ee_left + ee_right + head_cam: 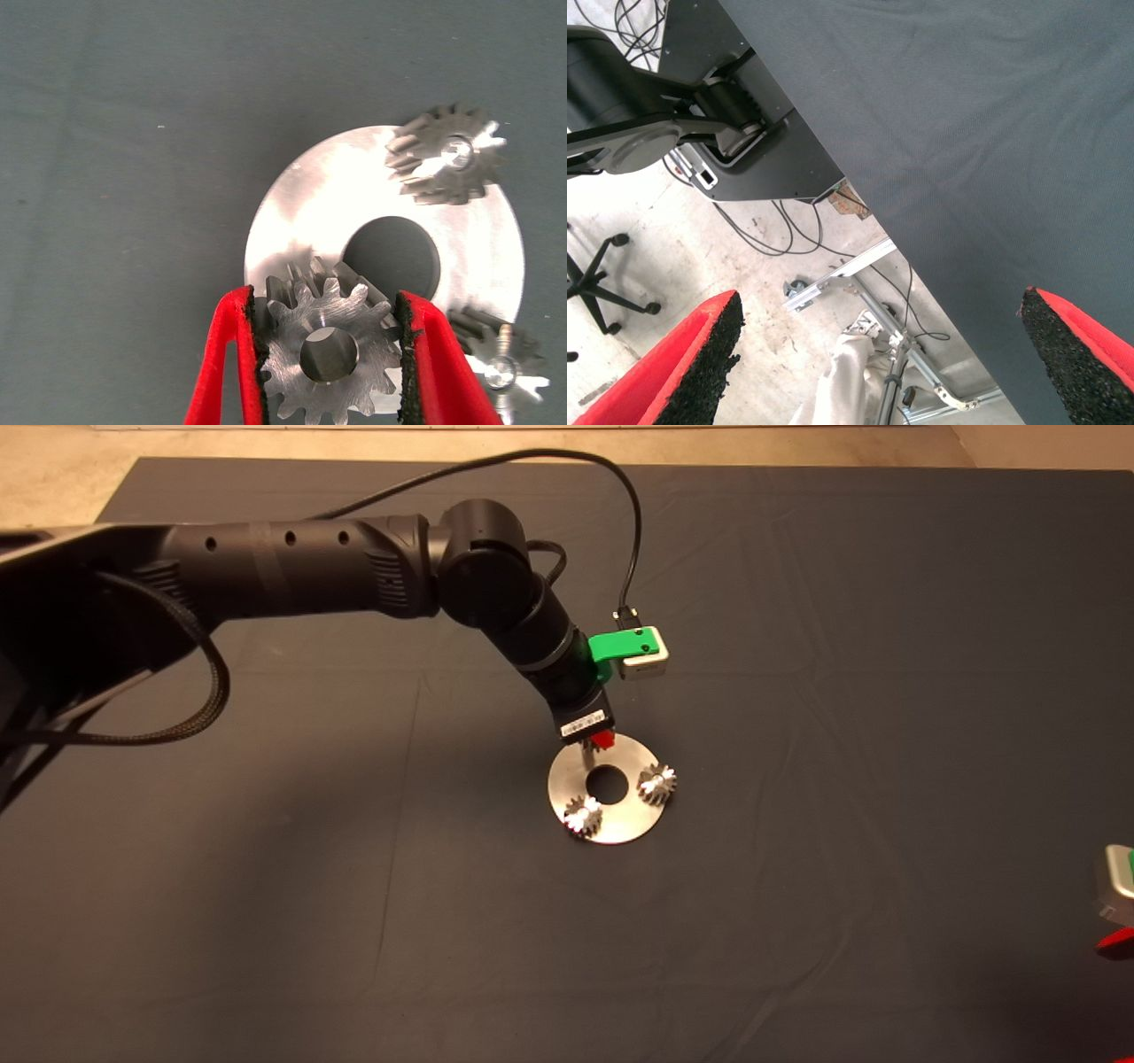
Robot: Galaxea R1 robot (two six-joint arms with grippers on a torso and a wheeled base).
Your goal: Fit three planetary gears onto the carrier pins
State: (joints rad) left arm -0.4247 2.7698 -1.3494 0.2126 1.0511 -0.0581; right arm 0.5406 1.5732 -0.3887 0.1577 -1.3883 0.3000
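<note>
- left gripper (330,354) holds a third gear (328,352) between its fingers, over the disc (328,199), maybe above a pin.
- two gears (446,155) (501,367) sit on pins.
- right gripper (877,354), wide apart, waits at the mat's (797,646) lower right edge.

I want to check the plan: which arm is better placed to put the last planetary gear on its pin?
Left. The left gripper already holds the third gear over the carrier disc, where two gears sit on pins. The right gripper waits open at the mat's edge.
</note>
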